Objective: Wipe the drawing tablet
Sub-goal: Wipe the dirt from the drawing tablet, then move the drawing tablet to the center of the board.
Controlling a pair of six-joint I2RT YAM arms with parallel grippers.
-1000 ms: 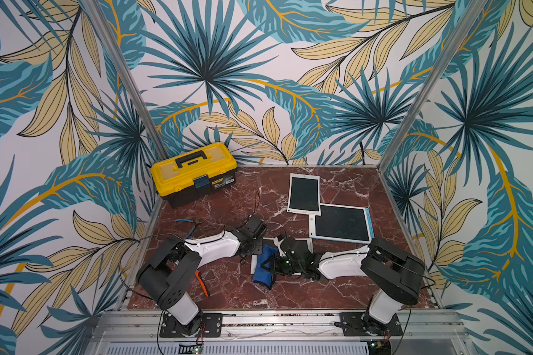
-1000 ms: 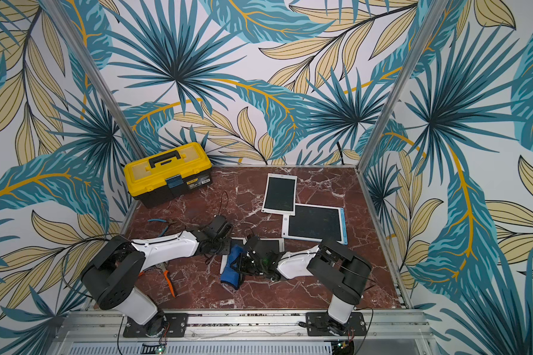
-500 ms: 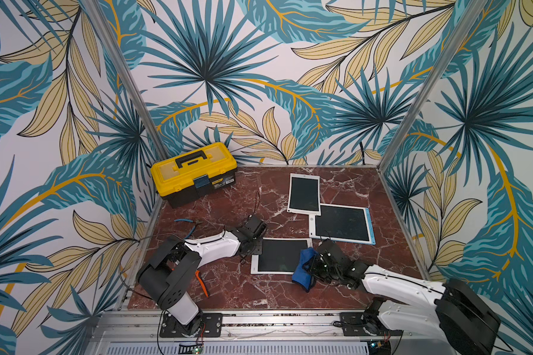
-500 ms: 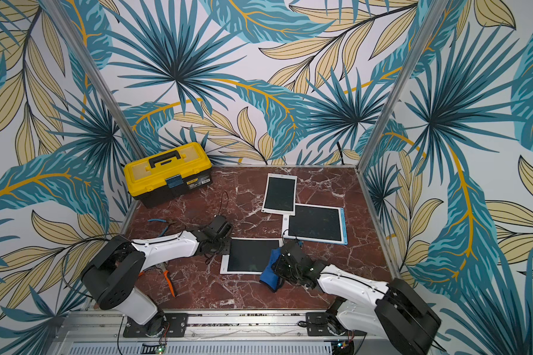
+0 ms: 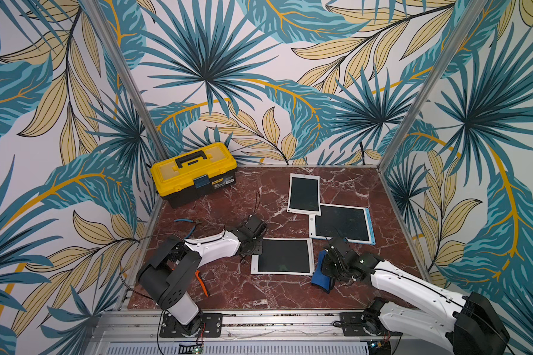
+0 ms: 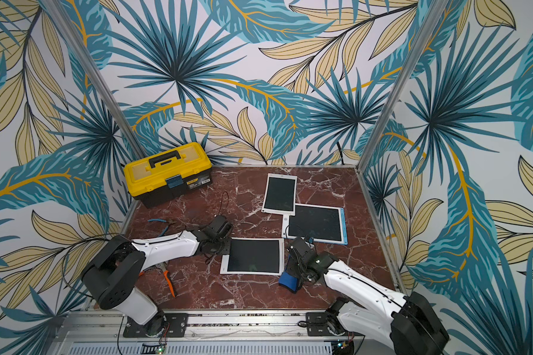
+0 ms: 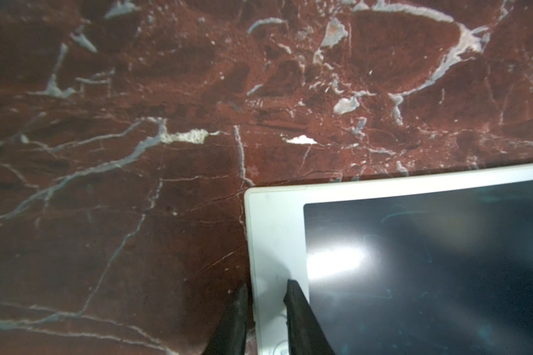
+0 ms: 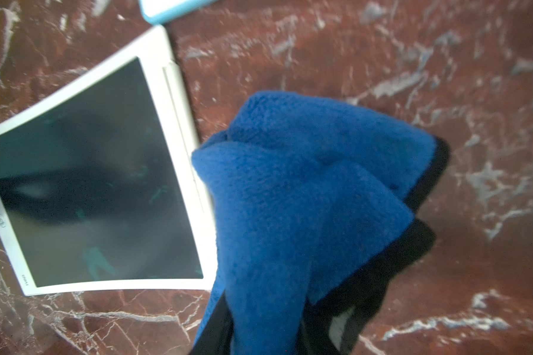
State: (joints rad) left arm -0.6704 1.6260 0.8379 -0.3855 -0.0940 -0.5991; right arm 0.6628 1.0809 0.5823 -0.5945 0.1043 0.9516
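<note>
In both top views the drawing tablet (image 5: 282,256) was seen lying flat, dark screen upward, near the middle of the front edge of the red marble tabletop (image 5: 259,296); the left gripper (image 5: 254,246) was placed at the tablet's left short side; the right gripper (image 5: 328,268) was clamped on a blue cloth (image 5: 320,273), which was held just beside the tablet's right short side, off the screen; a yellow toolbox (image 5: 194,172) was seen at the back left corner; a white-framed tablet (image 5: 304,193) and a blue-framed tablet (image 5: 342,225) were seen toward the back right, touching at a corner; blue-handled pliers (image 5: 186,222) and orange-handled pliers (image 5: 203,284) were seen near the left edge. In the left wrist view the left gripper's fingertips (image 7: 293,295) were shown narrowly apart, one set on the drawing tablet's white frame (image 7: 274,233), the other just off its edge over the marble; whether the frame was pinched could not be told; faint teal marks were seen on the screen. In the right wrist view the black-edged blue cloth (image 8: 305,190) was shown bunched close to the camera, covering part of the tablet's frame in the picture; the tablet's screen (image 8: 90,172) was marked with faint green traces.
</note>
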